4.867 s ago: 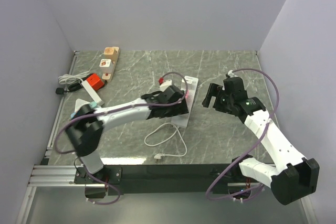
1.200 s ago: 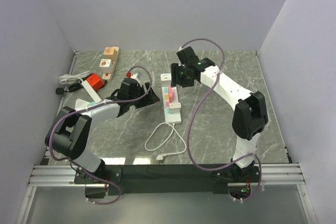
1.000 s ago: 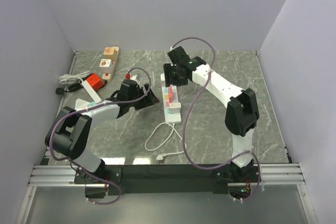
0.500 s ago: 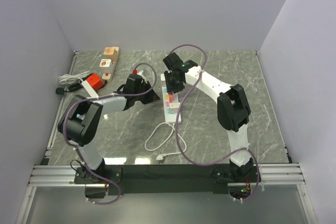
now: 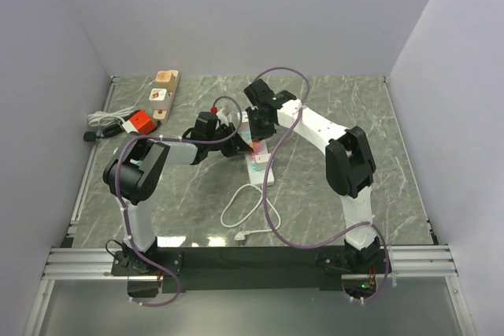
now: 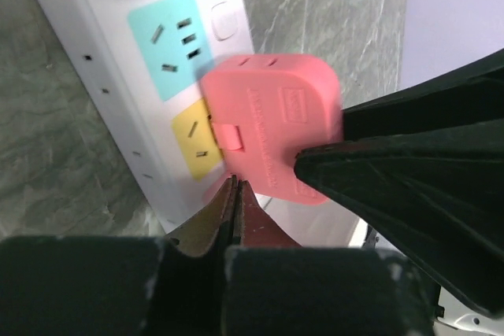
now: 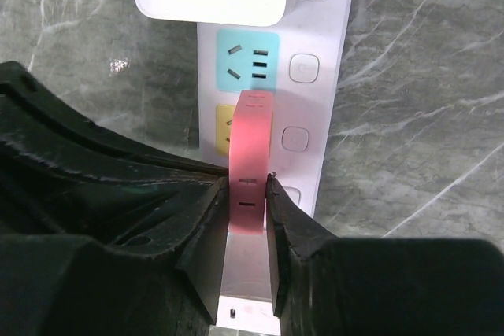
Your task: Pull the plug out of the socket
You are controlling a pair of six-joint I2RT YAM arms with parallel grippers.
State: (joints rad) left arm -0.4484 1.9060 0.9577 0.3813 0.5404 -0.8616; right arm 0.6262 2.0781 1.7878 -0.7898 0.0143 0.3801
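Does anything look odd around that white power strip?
Nothing spilled or broken. The pink plug, pinched by the right end effector, stands edge-up over the power strip's yellow socket; whether it's seated is unclear. The left end effector is shut on nothing beside it.

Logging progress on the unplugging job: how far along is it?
Done: the right gripper has its jaws closed on the pink plug. In hand: the left gripper, jaws shut, sits at the edge of the white power strip, apparently steadying it. Left: the plug sits over the yellow socket, and whether its pins are free cannot be told, so the pull-off itself looks unfinished.
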